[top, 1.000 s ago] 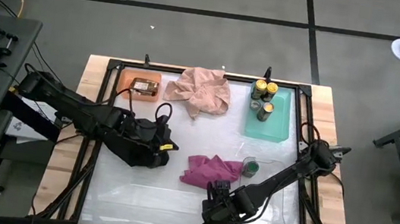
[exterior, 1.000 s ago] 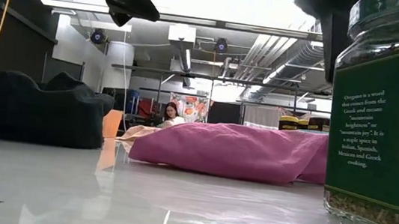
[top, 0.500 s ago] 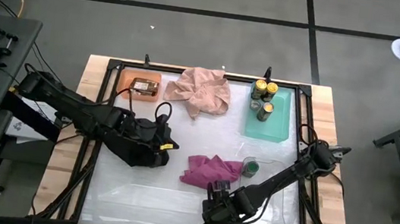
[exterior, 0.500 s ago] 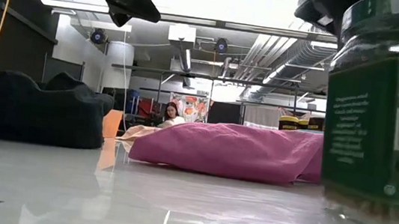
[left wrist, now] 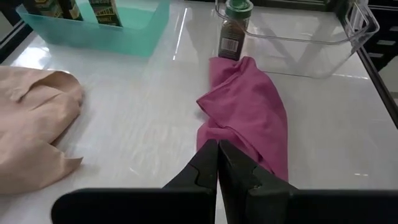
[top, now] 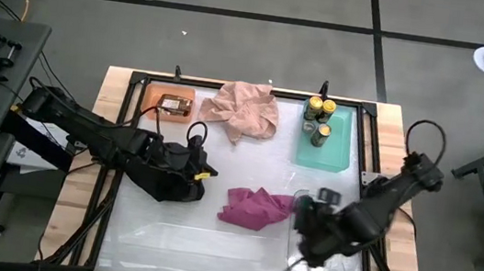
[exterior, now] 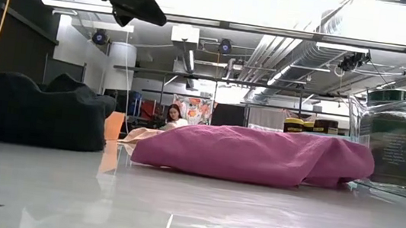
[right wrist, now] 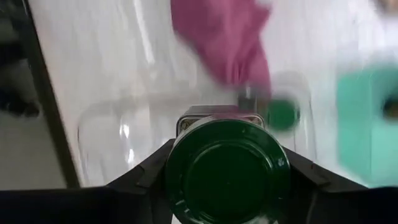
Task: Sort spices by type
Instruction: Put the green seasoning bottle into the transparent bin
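Note:
My right gripper (top: 309,229) hangs over the clear tray (top: 338,261), shut on a dark jar with a green lid (right wrist: 227,180). A second green-lid jar (left wrist: 234,30) stands in that tray's far corner, beside the magenta cloth (top: 254,206); the low view shows this jar (exterior: 388,135) behind the tray wall. Yellow-lid jars (top: 319,107) stand in the teal tray (top: 337,152). A brown packet (top: 175,104) lies in the orange tray (top: 150,95). My left gripper (top: 198,173) waits shut, left of the magenta cloth. My right gripper pinches the green-lid jar between its two fingers (right wrist: 152,177), one on each side of the jar's body just below the lid (right wrist: 186,205). The fingers come from above and the lid faces the wrist camera. The jar is lifted clear, above the clear tray.
A beige-pink cloth (top: 243,108) lies crumpled at the far edge between the orange and teal trays. A black cloth (exterior: 31,110) lies under the left arm. The table's raised frame (top: 229,88) runs around the white surface. Bare table lies near the front edge.
My right gripper lifted the green-lid jar off the table near the front edge and swung it up and toward the right, over the clear tray. The jar has left its place right before the low camera. The left arm stayed still.

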